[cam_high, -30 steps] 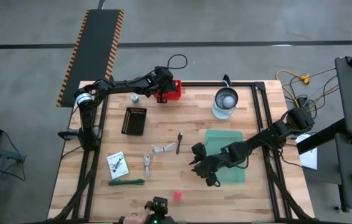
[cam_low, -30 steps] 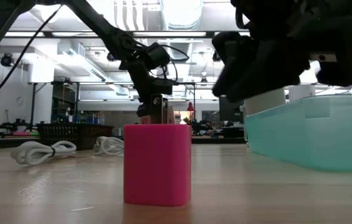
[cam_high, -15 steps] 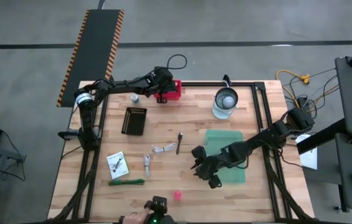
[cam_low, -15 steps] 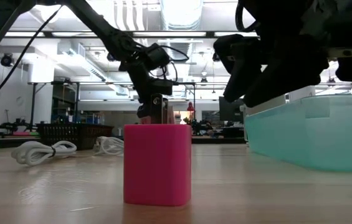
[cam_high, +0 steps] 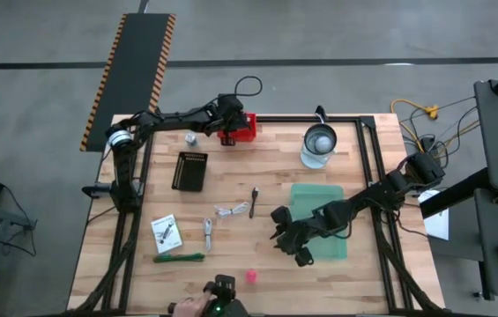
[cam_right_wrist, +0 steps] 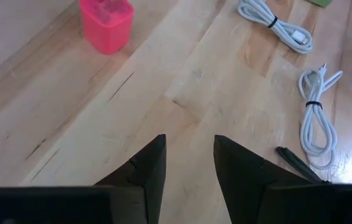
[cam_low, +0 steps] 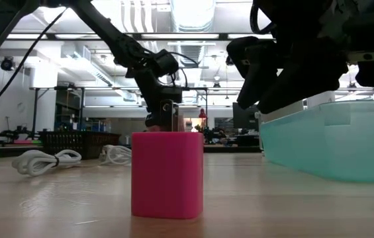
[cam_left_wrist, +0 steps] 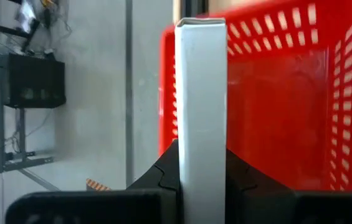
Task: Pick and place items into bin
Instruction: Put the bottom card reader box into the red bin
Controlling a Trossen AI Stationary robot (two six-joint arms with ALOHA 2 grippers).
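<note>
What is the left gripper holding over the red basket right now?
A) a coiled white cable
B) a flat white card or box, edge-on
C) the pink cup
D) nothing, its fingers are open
B: in the left wrist view the left gripper is clamped on a flat white piece standing edge-on before the red basket.

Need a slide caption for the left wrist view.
Left gripper clamps a flat white rectangular card edge-on in front of the red perforated plastic bin.
</note>
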